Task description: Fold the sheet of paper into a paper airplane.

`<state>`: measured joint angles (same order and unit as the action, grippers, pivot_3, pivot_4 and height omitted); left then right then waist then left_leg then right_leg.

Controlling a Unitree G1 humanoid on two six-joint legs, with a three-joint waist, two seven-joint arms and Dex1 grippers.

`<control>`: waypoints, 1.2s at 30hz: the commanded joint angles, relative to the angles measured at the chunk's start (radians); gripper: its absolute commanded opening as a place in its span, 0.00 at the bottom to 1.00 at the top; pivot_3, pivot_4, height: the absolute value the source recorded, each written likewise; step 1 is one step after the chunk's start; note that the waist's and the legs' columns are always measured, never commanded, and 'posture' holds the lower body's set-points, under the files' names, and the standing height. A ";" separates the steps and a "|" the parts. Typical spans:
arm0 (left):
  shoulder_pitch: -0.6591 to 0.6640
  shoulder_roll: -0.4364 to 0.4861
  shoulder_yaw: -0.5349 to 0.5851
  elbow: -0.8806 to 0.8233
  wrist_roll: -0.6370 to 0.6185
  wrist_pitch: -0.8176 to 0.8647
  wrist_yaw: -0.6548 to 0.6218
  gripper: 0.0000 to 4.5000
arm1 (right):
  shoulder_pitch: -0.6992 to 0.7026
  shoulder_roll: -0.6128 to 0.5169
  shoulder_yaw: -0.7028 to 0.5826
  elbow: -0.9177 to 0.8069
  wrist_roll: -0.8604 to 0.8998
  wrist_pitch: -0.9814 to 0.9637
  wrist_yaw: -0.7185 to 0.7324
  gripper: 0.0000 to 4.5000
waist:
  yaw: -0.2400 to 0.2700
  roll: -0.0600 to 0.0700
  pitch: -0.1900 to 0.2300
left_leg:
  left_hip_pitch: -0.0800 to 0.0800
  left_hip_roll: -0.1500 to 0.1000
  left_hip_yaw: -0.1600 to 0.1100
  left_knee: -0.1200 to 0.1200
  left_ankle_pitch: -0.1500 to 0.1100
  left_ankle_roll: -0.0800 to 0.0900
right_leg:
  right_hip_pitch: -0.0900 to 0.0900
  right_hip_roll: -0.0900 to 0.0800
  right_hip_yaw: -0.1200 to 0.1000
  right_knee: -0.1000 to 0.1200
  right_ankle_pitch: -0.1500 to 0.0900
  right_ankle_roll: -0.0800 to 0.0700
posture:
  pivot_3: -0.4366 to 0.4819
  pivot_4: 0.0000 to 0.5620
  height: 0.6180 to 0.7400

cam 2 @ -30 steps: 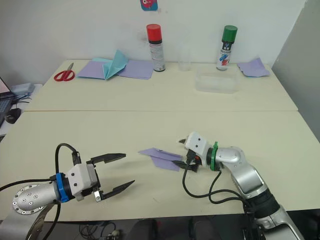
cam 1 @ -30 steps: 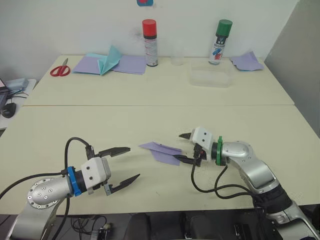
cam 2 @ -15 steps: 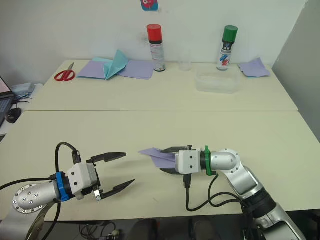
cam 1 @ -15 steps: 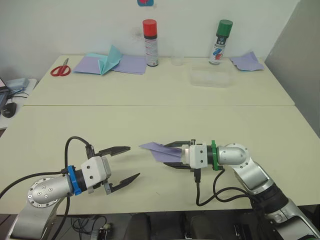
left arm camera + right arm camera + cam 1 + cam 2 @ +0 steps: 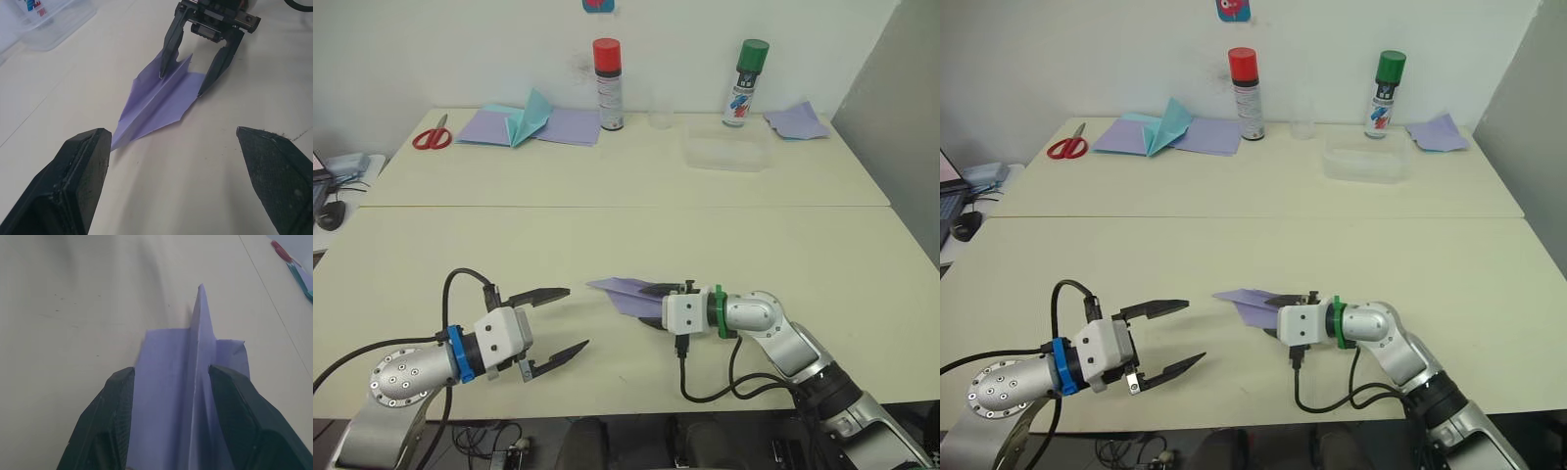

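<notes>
The sheet of paper stands folded as a lavender paper airplane [image 5: 625, 294] lying flat on the near table, its nose pointing to my left. My right gripper [image 5: 646, 305] is open, one finger on each side of the plane's tail. In the right wrist view the raised centre fold of the airplane [image 5: 193, 377] runs between the two black fingers [image 5: 105, 426]. My left gripper [image 5: 578, 317] is open and hovers low over the table, a short way left of the nose and apart from it. The left wrist view looks at the airplane [image 5: 156, 100] nose-on.
Along the back of the far table are red scissors [image 5: 431, 135], flat lavender sheets [image 5: 573, 125], a teal folded paper [image 5: 530, 116], a red-capped spray can [image 5: 606, 83], a green-capped spray can [image 5: 744, 83], a clear plastic box [image 5: 724, 152] and a lavender scrap [image 5: 796, 119].
My right gripper has rolled level and slid left, so its open fingers now straddle the plane's tail. The airplane and my left gripper have stayed where they were.
</notes>
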<state>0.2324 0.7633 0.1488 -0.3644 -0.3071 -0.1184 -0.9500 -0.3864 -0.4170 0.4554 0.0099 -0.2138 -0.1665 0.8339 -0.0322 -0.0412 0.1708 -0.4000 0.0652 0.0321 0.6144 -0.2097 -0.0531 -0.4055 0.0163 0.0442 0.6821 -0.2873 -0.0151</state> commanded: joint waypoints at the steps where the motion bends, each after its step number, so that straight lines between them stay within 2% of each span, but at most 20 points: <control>1: -0.009 -0.003 -0.003 -0.035 0.000 -0.002 0.004 1.00 | -0.016 0.024 -0.031 -0.011 0.046 0.064 0.002 0.55 | 0.000 0.000 0.000 | 0.000 0.000 0.000 0.000 0.000 0.000 | 0.000 0.000 0.000 0.000 0.000 0.000 | 0.48 0.27 1.00; 9: -0.020 -0.005 -0.009 -0.030 0.002 -0.001 0.003 1.00 | -0.020 0.064 -0.096 -0.074 0.221 0.335 0.062 0.55 | 0.000 0.000 0.000 | 0.000 0.000 0.000 0.000 0.000 0.000 | 0.000 0.000 0.000 0.000 0.000 0.000 | 0.48 0.27 1.00; 15: -0.027 -0.008 -0.018 -0.034 0.003 0.004 0.007 1.00 | -0.047 0.070 -0.091 -0.047 0.204 0.400 0.041 0.55 | 0.000 0.000 0.000 | 0.000 0.000 0.000 0.000 0.000 0.000 | 0.000 0.000 0.000 0.000 0.000 0.000 | 0.48 0.27 1.00; 18: -0.030 -0.006 -0.019 -0.030 0.004 0.000 0.007 1.00 | -0.051 0.070 -0.081 -0.042 0.198 0.412 0.039 0.41 | 0.000 0.000 0.000 | 0.000 0.000 0.000 0.000 0.000 0.000 | 0.000 0.000 0.000 0.000 0.000 0.000 | 0.48 0.27 1.00; 23: -0.034 -0.006 -0.013 -0.024 0.000 0.002 0.007 1.00 | -0.058 0.072 -0.070 -0.019 0.185 0.416 0.028 0.01 | 0.000 0.000 0.000 | 0.000 0.000 0.000 0.000 0.000 0.000 | 0.000 0.000 0.000 0.000 0.000 0.000 | 0.48 0.27 1.00; 28: -0.030 -0.008 -0.010 -0.027 -0.005 0.004 0.009 1.00 | -0.060 0.084 -0.083 -0.015 0.194 0.445 0.013 0.01 | 0.000 0.000 0.000 | 0.000 0.000 0.000 0.001 0.000 0.000 | 0.000 0.000 0.000 0.001 0.000 0.000 | 0.48 0.27 1.00; 31: -0.034 -0.007 -0.004 -0.038 -0.023 0.024 0.011 1.00 | -0.046 0.065 -0.147 -0.042 0.253 0.506 0.020 0.01 | 0.000 0.000 0.000 | 0.000 0.000 0.000 0.000 0.000 0.000 | 0.000 0.000 0.000 0.001 0.000 0.000 | 0.48 0.27 1.00; 33: -0.040 0.002 0.002 -0.066 -0.065 0.078 0.009 1.00 | -0.028 0.053 -0.207 -0.102 0.312 0.577 0.017 0.01 | 0.001 0.000 0.000 | 0.000 0.000 0.000 0.001 0.000 0.000 | 0.000 0.000 0.000 0.001 0.000 0.000 | 0.48 0.27 1.00; 36: -0.064 0.025 0.018 -0.148 -0.219 0.276 0.026 1.00 | 0.008 0.030 -0.314 -0.244 0.403 0.732 -0.021 0.01 | 0.004 0.000 0.000 | -0.001 0.000 -0.001 0.001 0.000 0.000 | 0.000 0.000 -0.001 0.000 0.000 0.000 | 0.48 0.27 1.00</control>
<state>0.1847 0.7659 0.1339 -0.4448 -0.4493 0.0911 -0.9306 -0.3783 -0.3806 0.2001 -0.1377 0.1326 0.5030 0.8316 -0.0277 -0.0416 0.1705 -0.4014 0.0649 0.0310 0.6153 -0.2097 -0.0531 -0.4052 0.0158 0.0437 0.6826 -0.2869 -0.0144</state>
